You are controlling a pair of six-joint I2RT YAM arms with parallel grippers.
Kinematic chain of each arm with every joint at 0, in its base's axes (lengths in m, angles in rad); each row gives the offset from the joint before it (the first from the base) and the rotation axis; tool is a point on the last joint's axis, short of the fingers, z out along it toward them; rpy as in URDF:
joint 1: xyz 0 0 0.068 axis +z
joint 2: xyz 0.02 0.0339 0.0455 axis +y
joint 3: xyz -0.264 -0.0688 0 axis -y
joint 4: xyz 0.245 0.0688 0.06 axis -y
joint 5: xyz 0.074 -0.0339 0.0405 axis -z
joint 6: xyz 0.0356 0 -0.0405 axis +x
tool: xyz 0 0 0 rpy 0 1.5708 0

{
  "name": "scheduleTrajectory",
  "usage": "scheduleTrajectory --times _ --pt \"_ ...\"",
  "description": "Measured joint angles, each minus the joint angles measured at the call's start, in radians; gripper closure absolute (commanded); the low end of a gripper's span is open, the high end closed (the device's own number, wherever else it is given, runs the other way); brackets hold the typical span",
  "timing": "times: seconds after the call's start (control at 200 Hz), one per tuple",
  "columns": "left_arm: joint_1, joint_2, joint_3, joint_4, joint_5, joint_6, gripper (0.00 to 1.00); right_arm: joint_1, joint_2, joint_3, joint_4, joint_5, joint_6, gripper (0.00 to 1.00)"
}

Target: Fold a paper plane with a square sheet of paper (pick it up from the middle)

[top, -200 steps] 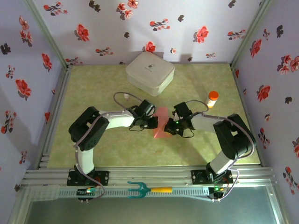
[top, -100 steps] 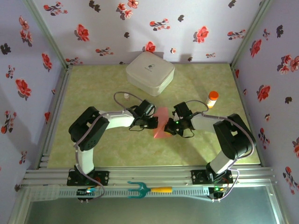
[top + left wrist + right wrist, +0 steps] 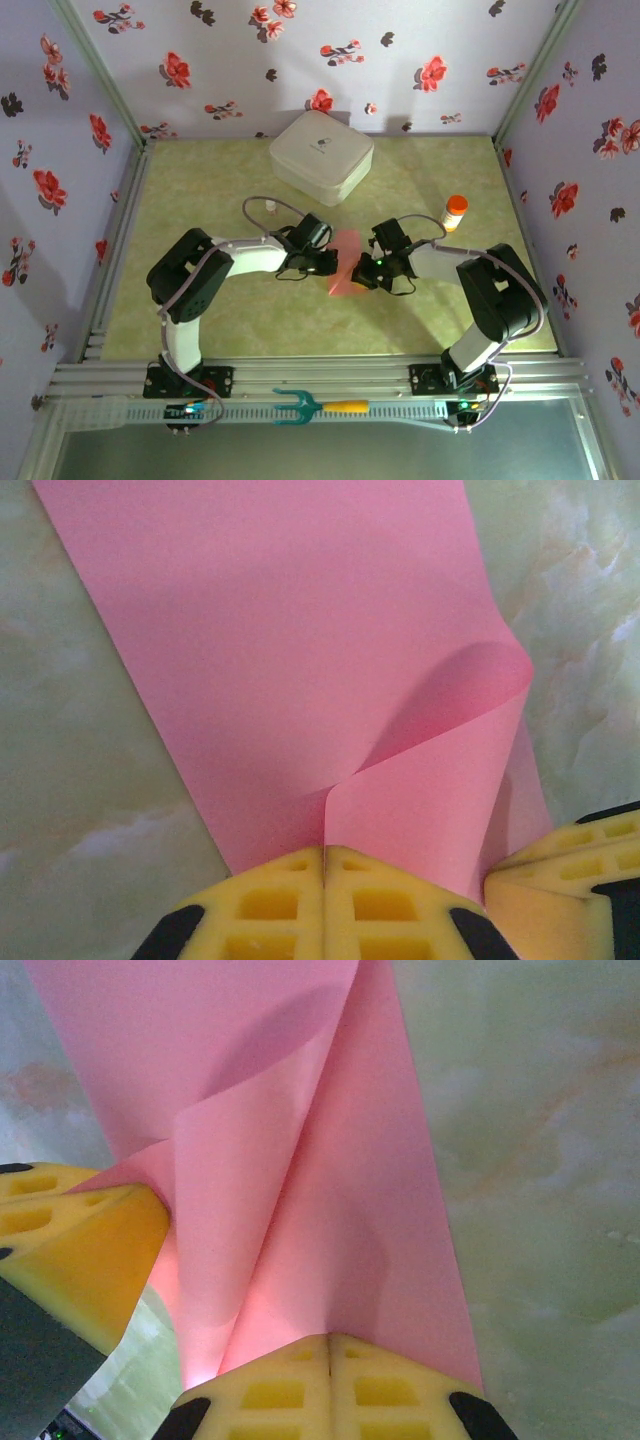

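Over the middle of the table (image 3: pixel 200 190), the left hand (image 3: pixel 328 262) and right hand (image 3: pixel 362 270) each clamp tight on the square sheet of paper (image 3: pixel 346 258) — held bowed between them, seemingly to bring its edges together for a fold.

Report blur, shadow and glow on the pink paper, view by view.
Top external: the square sheet of paper looks soft, washed out. Left wrist: sharp, with a soft shadow under the curled flap. Right wrist: a bright glow through it near the right gripper.
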Motion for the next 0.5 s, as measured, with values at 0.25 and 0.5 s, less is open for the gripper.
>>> scheduleTrajectory --times 0.25,0.5 --pt "0.0 0.0 -0.001 0.002 0.0 0.0 1.0 -0.001 0.0 0.0 0.0 -0.001 0.0 0.94" --pt "0.002 0.0 -0.001 0.003 0.0 0.0 1.0 -0.016 -0.024 -0.017 0.021 0.008 0.018 0.89"
